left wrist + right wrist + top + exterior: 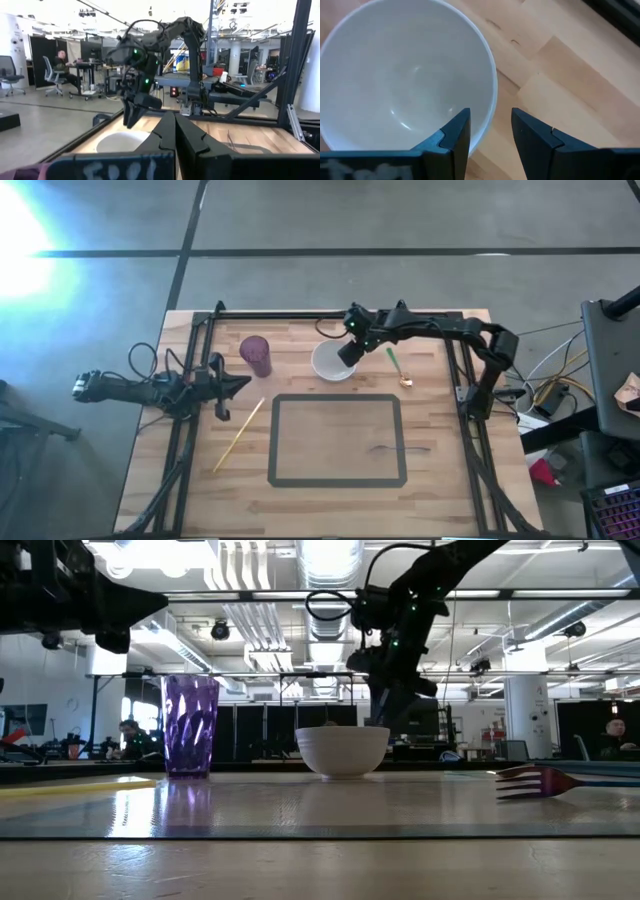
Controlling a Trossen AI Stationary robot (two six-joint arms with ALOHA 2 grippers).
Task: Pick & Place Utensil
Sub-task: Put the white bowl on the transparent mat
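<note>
A white bowl (328,366) (405,75) stands on the wooden table at the far middle. My right gripper (349,356) (491,116) hangs open over the bowl's right rim (489,85), slanting down. One finger is above the bowl's inside and the other is outside it, and neither shows any touch. A green-handled spoon (398,366) lies on the table just right of the bowl. A dark fork (400,448) (530,782) lies across the black tape rectangle's right edge. My left gripper (243,383) (175,120) waits shut at the table's left.
A purple cup (256,355) (190,725) stands left of the bowl. A yellow stick (238,435) lies slanting on the table, left of the tape rectangle. Black frame rails (462,370) run along the table's left, right and far sides.
</note>
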